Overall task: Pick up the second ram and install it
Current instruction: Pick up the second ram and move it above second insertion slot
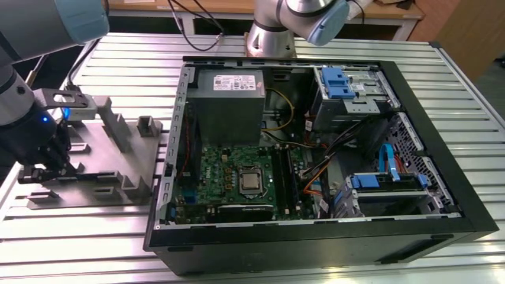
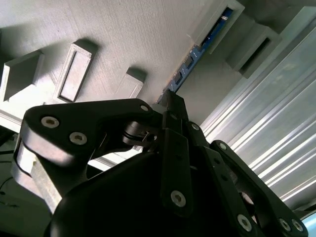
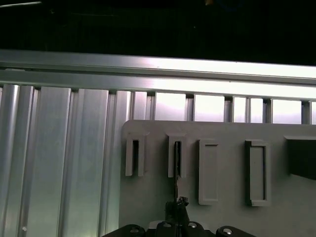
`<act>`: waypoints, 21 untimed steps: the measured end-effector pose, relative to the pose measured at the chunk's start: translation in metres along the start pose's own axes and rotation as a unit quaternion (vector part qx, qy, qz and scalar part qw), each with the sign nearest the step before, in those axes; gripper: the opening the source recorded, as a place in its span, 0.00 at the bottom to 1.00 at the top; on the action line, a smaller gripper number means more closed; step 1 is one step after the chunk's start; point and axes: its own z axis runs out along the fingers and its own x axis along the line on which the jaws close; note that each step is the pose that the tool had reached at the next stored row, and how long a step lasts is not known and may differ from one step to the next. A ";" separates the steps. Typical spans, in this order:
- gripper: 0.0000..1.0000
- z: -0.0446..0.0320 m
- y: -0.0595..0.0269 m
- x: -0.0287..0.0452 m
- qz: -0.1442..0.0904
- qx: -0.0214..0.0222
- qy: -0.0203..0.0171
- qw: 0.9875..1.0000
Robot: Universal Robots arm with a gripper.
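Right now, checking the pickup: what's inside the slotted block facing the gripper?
The second ram, on edge. The block hides its far tip; the gripper covers its near end.

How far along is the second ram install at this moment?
Done: the gripper is down at the grey tray. In hand: it is shut, not holding the ram stick, which stands on edge in the tray's slots. Left: the stick is not lifted out, nor seated on the green board inside the computer case.

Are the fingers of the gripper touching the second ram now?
Not gripping it. In the first wrist view the second ram runs edge-on toward the gripper, whose fingers are shut on nothing.
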 end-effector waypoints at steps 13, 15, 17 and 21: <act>0.24 0.0014 0.0002 0.0000 -0.024 -0.001 0.001 1.000; 0.24 0.0027 0.0001 0.0000 -0.032 -0.001 0.001 0.999; 0.24 0.0048 0.0000 0.0001 -0.036 -0.001 0.001 0.999; 0.24 0.0065 0.0000 0.0002 -0.038 -0.001 0.001 0.999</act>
